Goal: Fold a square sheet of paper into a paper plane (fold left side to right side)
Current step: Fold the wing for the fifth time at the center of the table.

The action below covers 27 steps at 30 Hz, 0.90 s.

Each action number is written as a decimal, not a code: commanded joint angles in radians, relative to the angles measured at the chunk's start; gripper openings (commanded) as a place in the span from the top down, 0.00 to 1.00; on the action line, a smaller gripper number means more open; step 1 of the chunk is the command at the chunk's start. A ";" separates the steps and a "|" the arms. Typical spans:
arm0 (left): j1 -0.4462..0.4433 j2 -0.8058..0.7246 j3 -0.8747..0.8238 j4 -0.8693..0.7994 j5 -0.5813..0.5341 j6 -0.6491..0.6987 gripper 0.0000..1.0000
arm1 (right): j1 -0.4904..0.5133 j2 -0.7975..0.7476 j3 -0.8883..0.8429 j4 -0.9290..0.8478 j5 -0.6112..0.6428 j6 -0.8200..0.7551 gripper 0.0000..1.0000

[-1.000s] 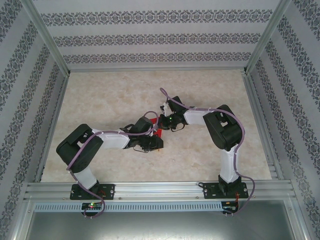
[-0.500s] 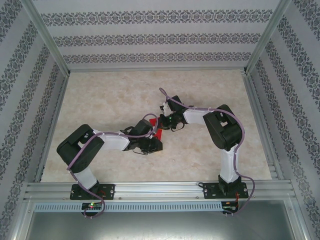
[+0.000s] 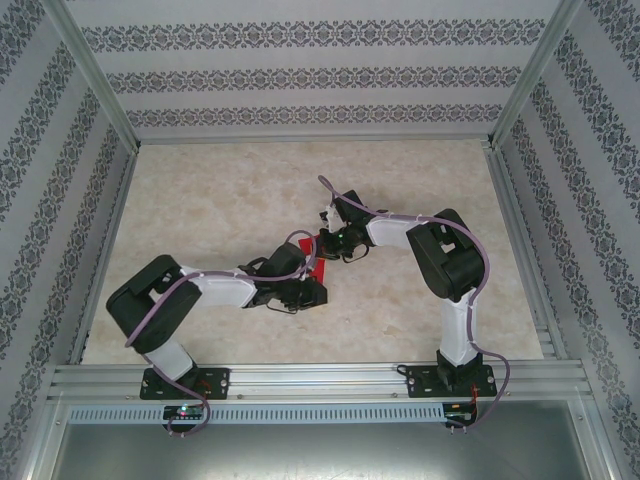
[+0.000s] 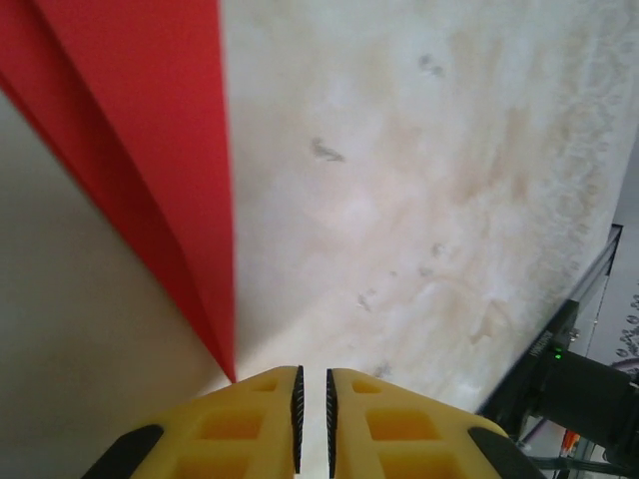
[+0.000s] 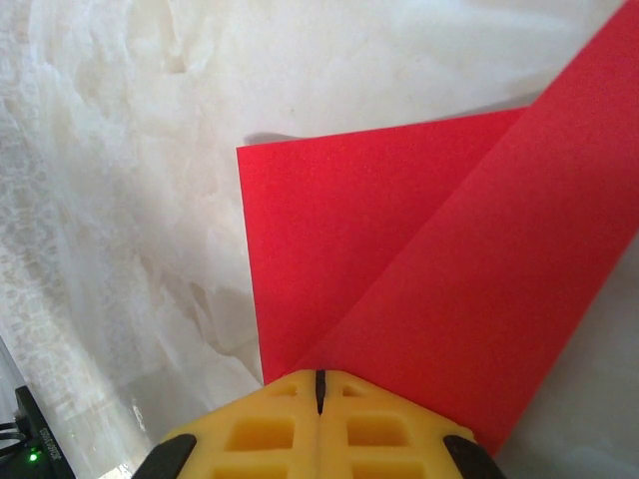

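Marbled beige table (image 3: 220, 200) stands inside patterned walls (image 3: 300, 60). Square sheet of paper (image 5: 399, 259), red, lies flat near the table centre with one flap folded diagonally. Right gripper (image 5: 320, 377): pads pressed together, tips over the sheet's edge. Left gripper (image 4: 312, 384): pads parted by a narrow slit, just beside the sheet's pointed corner.

You have no legible text, label, number or sign on the square sheet of paper (image 5: 399, 269), left gripper (image 4: 312, 399), right gripper (image 5: 319, 387) or worktop (image 3: 230, 190).
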 commanded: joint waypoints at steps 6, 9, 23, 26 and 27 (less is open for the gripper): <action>0.040 -0.021 0.110 -0.143 -0.031 0.085 0.82 | 0.006 0.032 0.011 -0.037 0.045 -0.023 0.98; 0.040 0.032 0.130 -0.139 -0.027 0.098 0.82 | 0.006 0.030 0.010 -0.038 0.043 -0.025 0.97; 0.042 0.177 0.128 -0.048 -0.032 0.071 0.82 | 0.006 0.023 0.006 -0.046 0.043 -0.028 0.97; 0.040 0.159 0.088 0.001 -0.027 0.052 0.83 | 0.003 0.029 0.006 -0.036 0.036 -0.024 0.98; 0.040 0.147 0.075 0.009 -0.032 0.048 0.83 | 0.001 0.033 0.006 -0.030 0.029 -0.018 0.98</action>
